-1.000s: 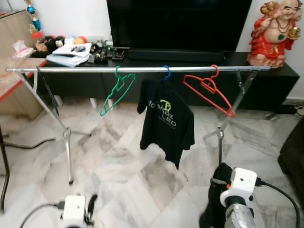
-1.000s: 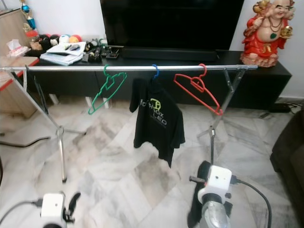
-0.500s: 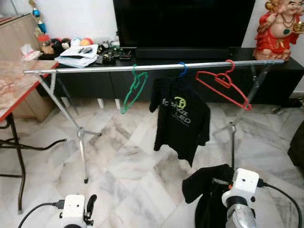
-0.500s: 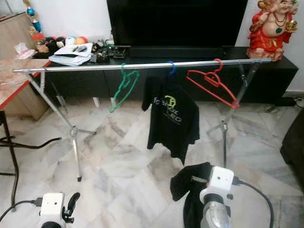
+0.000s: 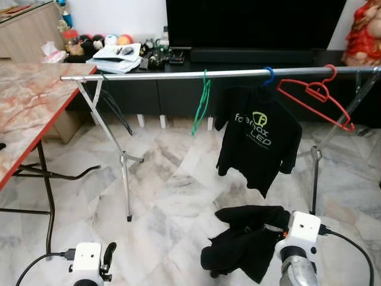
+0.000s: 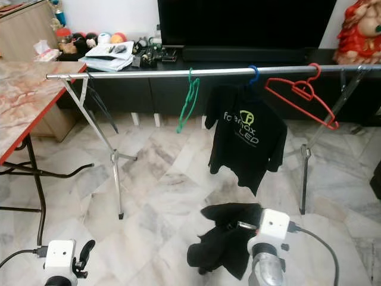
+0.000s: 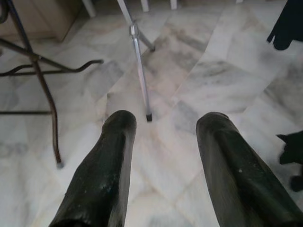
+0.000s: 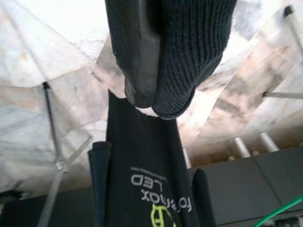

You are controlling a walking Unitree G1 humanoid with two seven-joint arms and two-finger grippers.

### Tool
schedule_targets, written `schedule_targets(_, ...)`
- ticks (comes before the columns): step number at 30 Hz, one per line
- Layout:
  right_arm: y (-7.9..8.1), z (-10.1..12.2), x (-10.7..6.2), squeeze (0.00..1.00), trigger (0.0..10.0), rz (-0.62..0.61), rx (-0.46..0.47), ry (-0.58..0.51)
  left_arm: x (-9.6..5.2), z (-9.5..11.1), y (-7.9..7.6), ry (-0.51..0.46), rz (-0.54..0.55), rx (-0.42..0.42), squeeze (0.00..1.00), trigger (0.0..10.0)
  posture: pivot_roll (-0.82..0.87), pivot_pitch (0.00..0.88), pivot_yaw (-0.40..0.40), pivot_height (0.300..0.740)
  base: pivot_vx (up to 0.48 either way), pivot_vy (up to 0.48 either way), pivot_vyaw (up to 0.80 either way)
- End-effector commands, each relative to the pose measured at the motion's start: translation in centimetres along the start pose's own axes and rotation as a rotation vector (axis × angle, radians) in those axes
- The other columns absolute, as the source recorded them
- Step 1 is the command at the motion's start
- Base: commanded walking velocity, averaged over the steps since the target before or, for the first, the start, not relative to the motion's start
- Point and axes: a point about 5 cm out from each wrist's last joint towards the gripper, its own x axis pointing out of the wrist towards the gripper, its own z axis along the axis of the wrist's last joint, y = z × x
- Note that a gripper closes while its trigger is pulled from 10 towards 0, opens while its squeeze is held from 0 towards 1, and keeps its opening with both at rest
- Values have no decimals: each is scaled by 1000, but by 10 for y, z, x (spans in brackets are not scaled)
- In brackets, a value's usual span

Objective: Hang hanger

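left eye view, from the left: my left gripper (image 7: 158, 156) hangs low, fingers spread on nothing. on the rail (image 5: 178, 74) hang a green hanger (image 5: 202, 104), a black t-shirt (image 5: 259, 140) and a red hanger (image 5: 315, 101). my right gripper (image 8: 142, 71) pinches a dark garment (image 5: 247, 238), carried low toward the rail.

Marble floor (image 5: 172, 202), black TV console (image 5: 178, 92) — marble-top table (image 5: 30, 113)
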Motion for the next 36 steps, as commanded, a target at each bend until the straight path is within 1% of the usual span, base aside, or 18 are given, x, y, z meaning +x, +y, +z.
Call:
schedule_targets(1,6,7,2,0,10000,8,12,-37,-2,-1,8,16,13,-2,0,10000,-13,120,25,721,0,322,0)
schedule_targets(6,4,8,3,0,10000,3,12,-36,0,2,6,0,-5,9,0,10000,-12,120,23,721,0,53,0)
schedule_targets(7,4,7,4,0,10000,3,8,-28,1,5,5,-13,-22,7,0,10000,-11,120,21,721,0,0,0)
schedule_targets(10,4,7,5,0,10000,9,18,-26,1,9,3,-28,-39,15,0,10000,-9,120,20,721,0,0,-796)
schedule_targets(15,4,9,7,0,10000,14,10,-31,2,20,1,-63,-67,7,0,10000,-3,118,15,721,0,0,-788)
schedule_targets(18,5,8,8,0,10000,19,9,-29,3,22,0,-66,-78,12,0,10000,1,117,13,721,0,0,-788)
schedule_targets(29,9,7,7,0,10000,34,6,-34,4,32,-7,-95,-96,-18,0,10000,3,102,15,721,0,0,-787)
schedule_targets(35,9,6,7,0,10000,33,8,-35,4,33,-7,-98,-103,-18,0,10000,2,93,19,721,0,0,-769)
schedule_targets(36,9,6,6,0,10000,32,9,-36,4,34,-8,-98,-105,-17,0,10000,3,92,19,721,0,0,0)
